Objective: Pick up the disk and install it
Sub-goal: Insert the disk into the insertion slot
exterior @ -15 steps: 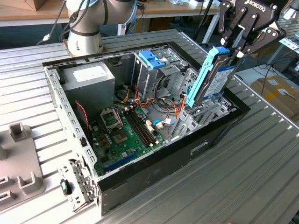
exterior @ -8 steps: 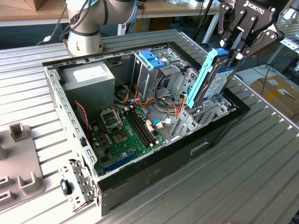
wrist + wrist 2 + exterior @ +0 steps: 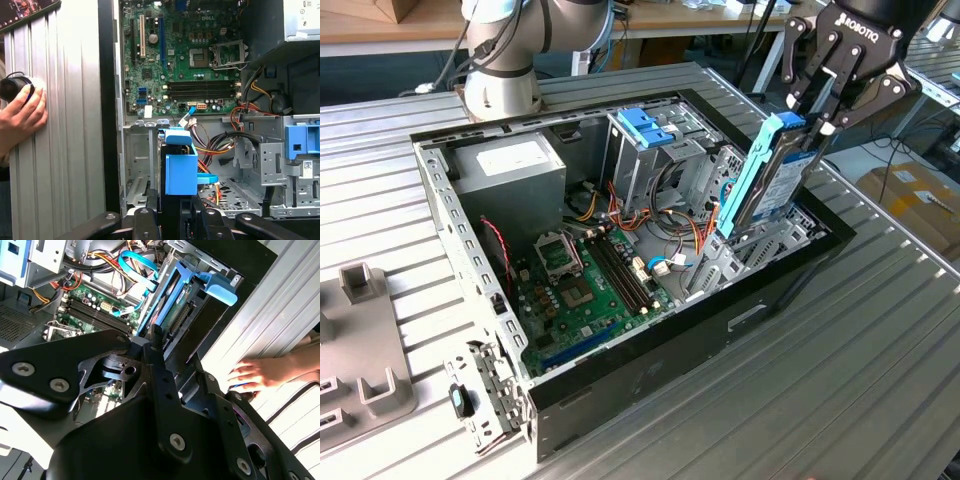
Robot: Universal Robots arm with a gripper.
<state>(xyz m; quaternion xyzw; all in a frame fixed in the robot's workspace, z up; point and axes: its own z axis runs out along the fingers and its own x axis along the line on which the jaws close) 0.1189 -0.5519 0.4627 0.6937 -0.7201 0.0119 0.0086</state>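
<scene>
While one ribbed metal table (image 3: 880, 330) carries everything, the largest item on it is one open black computer case (image 3: 650, 375), lying flat with its inside exposed. Within it, at the far end on the exterior view's left, sits one grey power supply box (image 3: 510, 165). Nearer lies one green motherboard (image 3: 575, 285), and just beside the box, toward the exterior view's right, stands one metal cage (image 3: 645, 160) with a blue handle. One disk (image 3: 772, 185), edged by a blue frame, stands upright and slightly tilted at the case's end on the exterior view's right. Its lower end dips inside the case walls, and its upper end is clamped between the fingers of the one gripper (image 3: 813, 120). In both wrist views, one person's hand (image 3: 22, 112) rests on the table outside the case, covering one small black round object (image 3: 12, 86).
</scene>
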